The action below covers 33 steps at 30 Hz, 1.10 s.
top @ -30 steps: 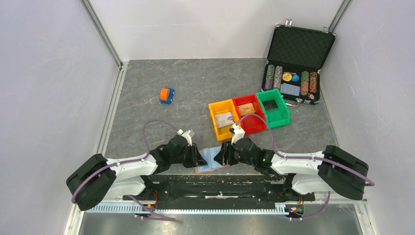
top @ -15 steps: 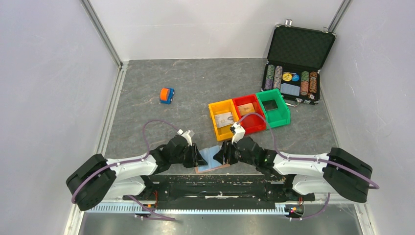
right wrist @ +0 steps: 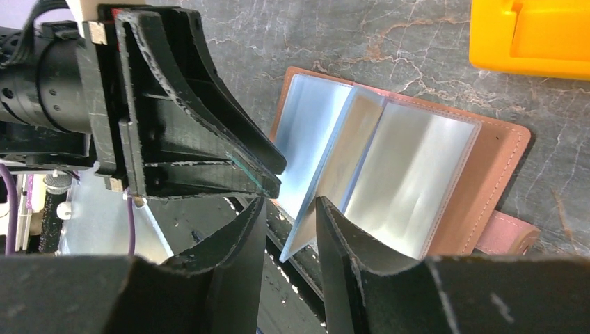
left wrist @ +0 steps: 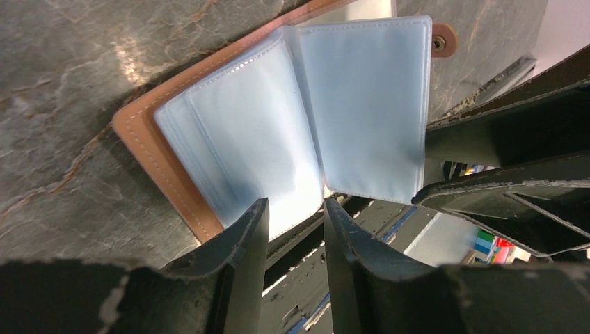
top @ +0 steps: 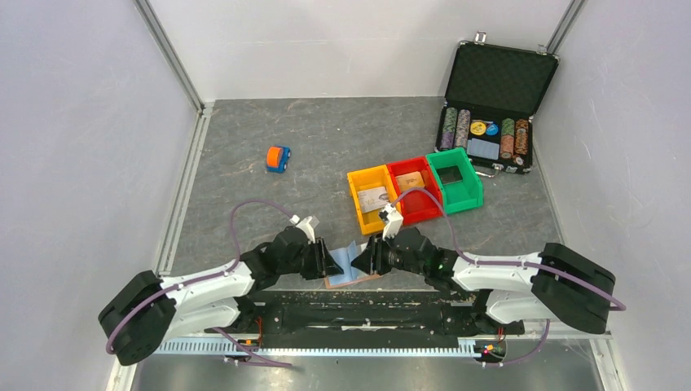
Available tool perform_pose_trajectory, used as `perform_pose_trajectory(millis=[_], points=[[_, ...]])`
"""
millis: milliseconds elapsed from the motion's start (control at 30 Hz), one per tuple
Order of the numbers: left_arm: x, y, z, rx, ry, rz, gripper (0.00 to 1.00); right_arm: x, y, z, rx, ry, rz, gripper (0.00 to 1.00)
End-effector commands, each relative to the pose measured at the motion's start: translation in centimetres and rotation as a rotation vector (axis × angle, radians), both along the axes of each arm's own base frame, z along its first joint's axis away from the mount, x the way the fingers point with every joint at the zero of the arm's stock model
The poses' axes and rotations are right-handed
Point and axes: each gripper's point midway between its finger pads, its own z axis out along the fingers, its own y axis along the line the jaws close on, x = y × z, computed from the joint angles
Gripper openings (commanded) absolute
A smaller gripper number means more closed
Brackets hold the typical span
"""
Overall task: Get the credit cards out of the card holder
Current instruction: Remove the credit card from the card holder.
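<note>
The card holder (top: 351,259) lies open at the table's near edge, with a brown cover and pale blue clear pockets (left wrist: 243,139). No card shows in the pockets. One credit card (top: 373,198) lies in the yellow bin and another (top: 410,181) in the red bin. My left gripper (left wrist: 295,202) is open at the holder's left edge with nothing between its fingers. My right gripper (right wrist: 289,202) faces it from the right. A raised pocket page (right wrist: 334,167) has its corner in the right gripper's gap, close to one finger. That gripper is open, with a gap showing.
Yellow (top: 359,181), red (top: 423,208) and green (top: 466,198) bins stand in a row behind the holder. A black chip case (top: 499,81) with poker chips is open at the back right. An orange-and-blue toy car (top: 278,159) sits mid-left. The metal frame runs just below the holder.
My left arm drew back a little to the left and its jaws widened. The right gripper's jaws narrowed around the raised page.
</note>
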Motion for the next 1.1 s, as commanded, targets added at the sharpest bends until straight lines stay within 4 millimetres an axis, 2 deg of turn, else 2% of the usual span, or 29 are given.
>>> perform_pose_trajectory(millis=[0, 200, 333, 400, 633, 800, 967, 1000, 1067], points=[[0.5, 0.8, 0.3, 0.035, -0.036, 0.023, 0.43, -0.2, 0.6, 0.1, 0.023, -0.004, 0.02, 0.35], [0.9, 1.7, 1.6, 0.048, -0.053, 0.074, 0.46, -0.2, 1.1, 0.2, 0.02, -0.007, 0.035, 0.33], [1.3, 1.9, 2.7, 0.056, -0.073, 0.097, 0.48, -0.1, 1.6, 0.7, 0.024, -0.018, 0.055, 0.42], [1.6, 2.0, 3.1, 0.061, -0.081, 0.104, 0.5, -0.1, 1.8, 1.0, 0.03, -0.023, 0.063, 0.42], [2.2, 1.3, 4.1, 0.049, -0.097, 0.104, 0.54, -0.4, 2.3, 1.5, 0.059, -0.025, 0.087, 0.28], [2.6, 1.0, 3.4, 0.076, -0.082, 0.095, 0.51, -0.6, 2.4, 1.5, 0.07, -0.018, 0.094, 0.27], [2.7, 1.2, 2.8, 0.101, -0.07, 0.098, 0.5, -0.7, 2.4, 1.4, 0.074, -0.013, 0.095, 0.36], [2.8, 1.2, 2.9, 0.1, -0.07, 0.099, 0.5, -0.7, 2.4, 1.4, 0.077, -0.011, 0.095, 0.34], [2.9, 1.2, 2.9, 0.101, -0.073, 0.104, 0.5, -0.7, 2.4, 1.4, 0.084, -0.01, 0.093, 0.25]])
